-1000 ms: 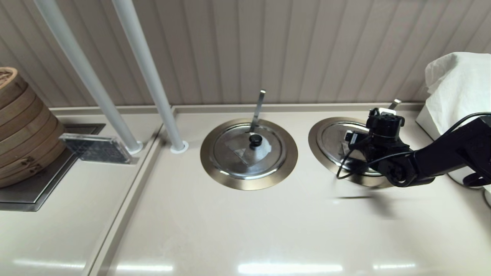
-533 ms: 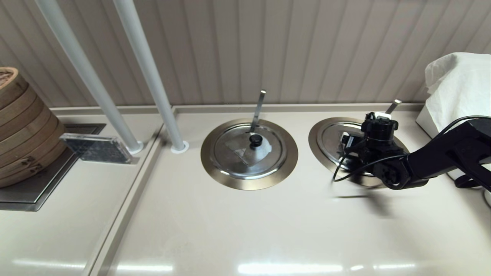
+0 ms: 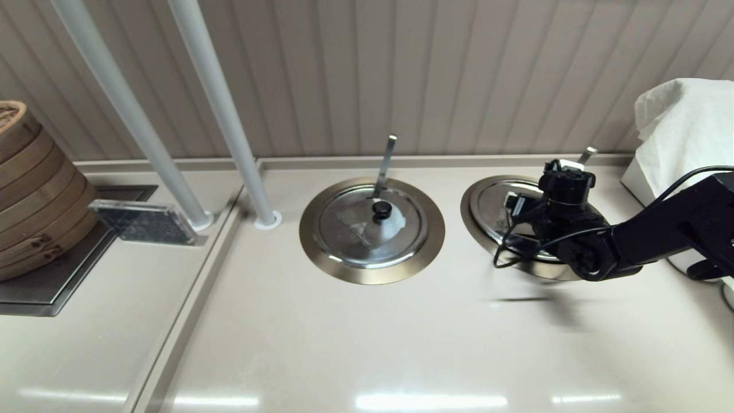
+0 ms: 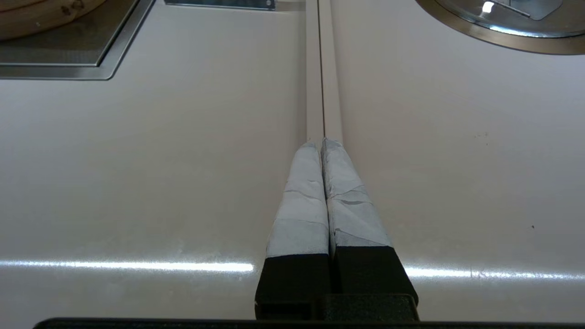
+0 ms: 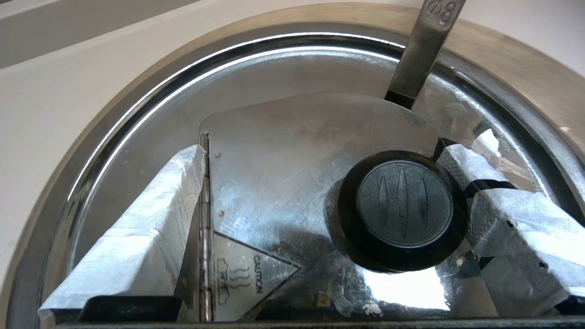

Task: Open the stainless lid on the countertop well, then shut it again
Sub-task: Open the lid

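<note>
The stainless lid [image 3: 492, 205] lies off-centre on the right countertop well, partly over its brushed-steel ring [image 3: 471, 217] at the left. The slanted ladle handle [image 3: 588, 155] sticks out at the back. My right gripper [image 3: 559, 198] hangs right over the lid. In the right wrist view the gripper [image 5: 324, 160] is open, astride the lid [image 5: 283, 151]. The black knob [image 5: 404, 208] sits between the taped fingers, close against one of them [image 5: 507, 214] and far from the other. A caution triangle [image 5: 247, 274] and the ladle handle [image 5: 422, 45] show too. My left gripper [image 4: 322, 144] is shut, parked over bare counter.
The twin lid with a whitish patch [image 3: 373, 226] sits in the middle well. Two slanted grey poles [image 3: 223, 115] rise at the back left. A stack of bamboo steamers [image 3: 28, 189] and a clear sign holder [image 3: 140, 221] stand left. A white cloth [image 3: 682, 126] lies at the far right.
My right gripper has shifted slightly to the left over the right lid. The lid has been pushed slightly left, out of its seat.
</note>
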{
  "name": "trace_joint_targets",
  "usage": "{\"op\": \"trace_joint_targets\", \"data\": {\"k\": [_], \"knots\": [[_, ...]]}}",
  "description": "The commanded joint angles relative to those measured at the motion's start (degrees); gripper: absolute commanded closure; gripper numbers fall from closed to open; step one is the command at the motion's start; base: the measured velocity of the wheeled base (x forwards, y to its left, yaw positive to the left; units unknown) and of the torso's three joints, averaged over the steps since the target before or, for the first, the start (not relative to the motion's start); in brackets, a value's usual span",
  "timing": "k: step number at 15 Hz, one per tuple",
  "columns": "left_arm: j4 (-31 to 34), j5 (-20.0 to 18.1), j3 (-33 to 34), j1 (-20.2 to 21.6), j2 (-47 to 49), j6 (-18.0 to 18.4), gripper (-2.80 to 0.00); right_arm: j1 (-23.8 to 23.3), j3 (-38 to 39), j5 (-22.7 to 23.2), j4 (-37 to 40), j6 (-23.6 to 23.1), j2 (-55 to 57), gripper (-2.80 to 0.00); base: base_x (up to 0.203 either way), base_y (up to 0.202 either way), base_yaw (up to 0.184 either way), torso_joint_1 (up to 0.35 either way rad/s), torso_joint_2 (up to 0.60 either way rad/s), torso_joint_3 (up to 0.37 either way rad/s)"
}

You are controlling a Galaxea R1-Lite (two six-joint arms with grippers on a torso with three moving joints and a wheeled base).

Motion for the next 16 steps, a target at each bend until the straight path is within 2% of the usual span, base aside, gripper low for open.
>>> {"op": "trace_joint_targets", "data": {"k": [1, 7, 16], "knots": [[0.0, 0.0, 0.0, 0.0, 0.1, 0.0, 0.00, 0.1, 0.0, -0.2, -0.3, 0.1, -0.7, -2.80, 0.000, 0.000, 0.000, 0.000, 0.00, 0.000], [0.0, 0.0, 0.0, 0.0, 0.1, 0.0, 0.00, 1.1, 0.4, -0.2, -0.3, 0.3, -2.6, -2.80, 0.000, 0.000, 0.000, 0.000, 0.00, 0.000], [0.0, 0.0, 0.0, 0.0, 0.1, 0.0, 0.00, -1.5, -2.4, -0.5, -0.3, -1.6, 5.2, -2.80, 0.000, 0.000, 0.000, 0.000, 0.00, 0.000]]}}
